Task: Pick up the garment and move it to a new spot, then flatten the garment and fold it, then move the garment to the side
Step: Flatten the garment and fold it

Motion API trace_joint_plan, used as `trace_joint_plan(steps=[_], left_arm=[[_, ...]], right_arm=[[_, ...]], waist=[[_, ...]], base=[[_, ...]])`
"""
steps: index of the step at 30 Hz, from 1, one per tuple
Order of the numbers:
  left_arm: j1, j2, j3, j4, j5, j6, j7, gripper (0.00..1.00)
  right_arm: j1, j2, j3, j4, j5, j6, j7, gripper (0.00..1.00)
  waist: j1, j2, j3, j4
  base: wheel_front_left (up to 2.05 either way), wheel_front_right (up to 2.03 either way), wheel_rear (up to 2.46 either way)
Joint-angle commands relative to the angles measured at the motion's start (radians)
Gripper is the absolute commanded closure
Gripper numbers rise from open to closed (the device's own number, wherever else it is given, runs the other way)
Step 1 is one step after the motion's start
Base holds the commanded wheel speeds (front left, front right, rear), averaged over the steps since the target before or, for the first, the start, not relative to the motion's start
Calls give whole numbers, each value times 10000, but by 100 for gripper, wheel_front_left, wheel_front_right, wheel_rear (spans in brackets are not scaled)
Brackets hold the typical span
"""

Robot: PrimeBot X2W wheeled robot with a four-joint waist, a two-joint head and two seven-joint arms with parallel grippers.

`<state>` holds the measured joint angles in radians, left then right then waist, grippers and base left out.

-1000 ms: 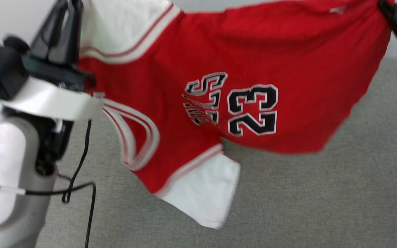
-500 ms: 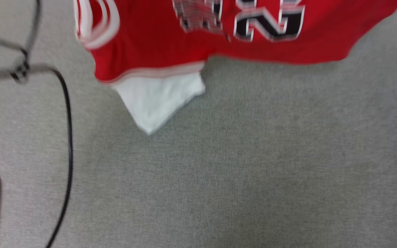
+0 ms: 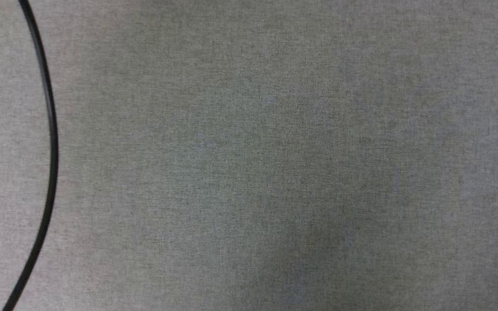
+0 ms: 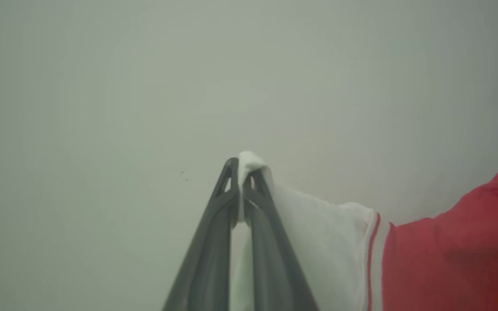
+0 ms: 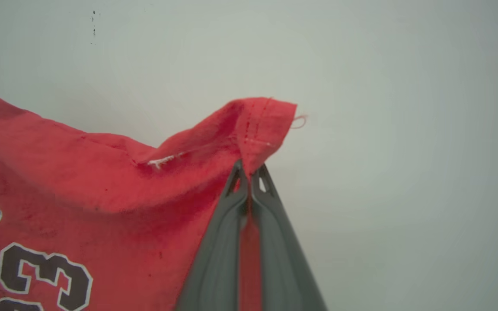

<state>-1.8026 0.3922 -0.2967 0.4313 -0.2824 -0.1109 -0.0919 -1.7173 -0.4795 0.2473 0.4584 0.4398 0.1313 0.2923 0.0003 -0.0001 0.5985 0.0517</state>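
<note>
between the two raised arms, the garment (image 5: 80, 172) hangs spread. left gripper (image 4: 241, 167) clenched on white sleeve tip (image 4: 251, 159); right gripper (image 5: 249, 170) clenched on red hem corner (image 5: 262, 125). risk: both bites look shallow, so pulling the arms apart could strip fabric free.

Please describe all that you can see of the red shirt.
The shirt is red, soft fabric with a white sleeve edged in red-and-white stripes, and black numbers outlined in white. It hangs in the air: the left pincer is shut on the sleeve tip, the right pincer on a stitched red hem corner.
</note>
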Motion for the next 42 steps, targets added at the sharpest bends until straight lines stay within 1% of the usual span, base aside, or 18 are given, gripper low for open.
trace_joint_plan(steps=[1,4,8,13,17,23,25,27,30,31,36,42], left_arm=[[-328,-43,-28,194,88,-13,-131,100],[-716,-123,-143,797,39,-58,-373,100],[-737,-115,-355,1464,-11,-101,-713,100],[-106,-55,-486,2091,-213,-135,-1166,100],[846,-54,-541,2307,-464,-151,-1457,100],[3362,-54,-536,1888,-863,-151,-1679,100],[4435,-79,-489,1558,-981,-49,-1711,100],[5594,-111,-443,1077,-1050,166,-1729,100],[7251,-8,-324,285,-1184,488,-1740,100],[7836,-50,-410,74,-1213,508,-1742,100],[10417,204,-288,-990,-1520,902,-1743,100],[13570,392,-214,-2177,-1966,1483,-1605,100]], right_arm=[[-345,81,107,230,-44,-11,-143,100],[-771,181,434,1016,-23,-13,-510,100],[-1018,305,982,1843,173,-11,-916,100],[-482,380,1705,2593,770,-13,-1514,100],[251,403,2333,2905,1315,-13,-2022,100],[2156,323,3120,2926,2352,-13,-2739,100],[2935,202,3357,2807,2653,-13,-2947,100],[3711,104,3568,2662,2959,-13,-3109,100],[4836,-133,3968,2432,3228,-13,-3242,100],[5251,-253,4097,2343,3335,-14,-3263,100],[7074,-710,4654,1811,3768,-13,-3335,100],[9116,-1000,4939,1246,4185,-13,-3490,100]], waist=[[-3,1,29,-33],[-3,1,80,-53],[-3,1,204,-55],[-3,1,228,-34],[-3,1,14,-9],[-3,1,-704,-32],[-3,1,-1006,-35],[-3,1,-1317,-48],[-3,1,-1729,-57],[-3,1,-1888,-2],[-3,1,-2562,-65],[-3,1,-3415,-183]], base=[[0,0,0],[0,0,0],[0,0,0],[0,0,0],[0,0,0],[0,0,0],[0,0,0],[0,0,0],[0,0,0],[0,0,0],[0,0,0],[0,0,0]])
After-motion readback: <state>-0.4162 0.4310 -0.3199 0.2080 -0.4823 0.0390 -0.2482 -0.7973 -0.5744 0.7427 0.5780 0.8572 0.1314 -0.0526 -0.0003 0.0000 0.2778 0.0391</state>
